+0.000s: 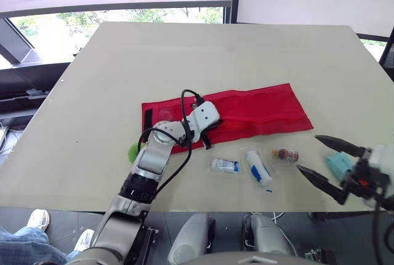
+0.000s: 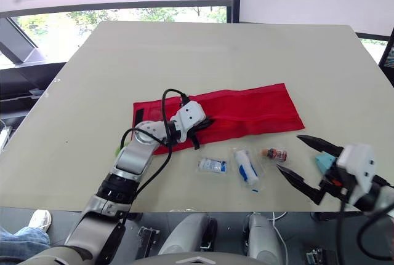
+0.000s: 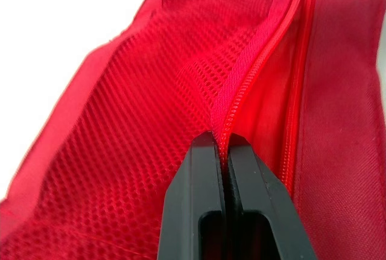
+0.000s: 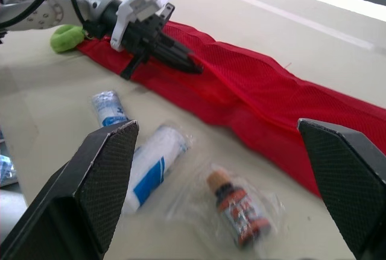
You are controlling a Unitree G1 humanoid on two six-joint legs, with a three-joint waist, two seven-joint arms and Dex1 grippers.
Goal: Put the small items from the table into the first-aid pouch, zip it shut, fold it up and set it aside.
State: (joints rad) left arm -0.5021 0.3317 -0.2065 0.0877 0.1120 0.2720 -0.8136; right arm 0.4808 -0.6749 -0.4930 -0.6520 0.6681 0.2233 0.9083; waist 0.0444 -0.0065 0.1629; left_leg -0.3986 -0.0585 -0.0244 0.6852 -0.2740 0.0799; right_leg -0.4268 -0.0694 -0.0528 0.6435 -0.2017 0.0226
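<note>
The red first-aid pouch [image 1: 258, 112] lies unfolded across the middle of the table. My left gripper [image 3: 227, 145] is shut on the pouch's zipper edge [image 3: 253, 73], lifting the mesh a little. In front of the pouch lie a small wrapped bandage roll [image 1: 224, 165], a white tube in plastic [image 1: 258, 168] and a small brown bottle in plastic [image 1: 286, 154]. My right gripper [image 1: 320, 160] hangs open at the table's near right, just right of the bottle. A green object [image 1: 133, 150] sits by the pouch's left end.
A teal object [image 1: 339, 164] lies at the table's near right edge behind my right gripper. The table [image 1: 215, 56] stretches bare behind the pouch. Grey parts of my own base stand below the near edge.
</note>
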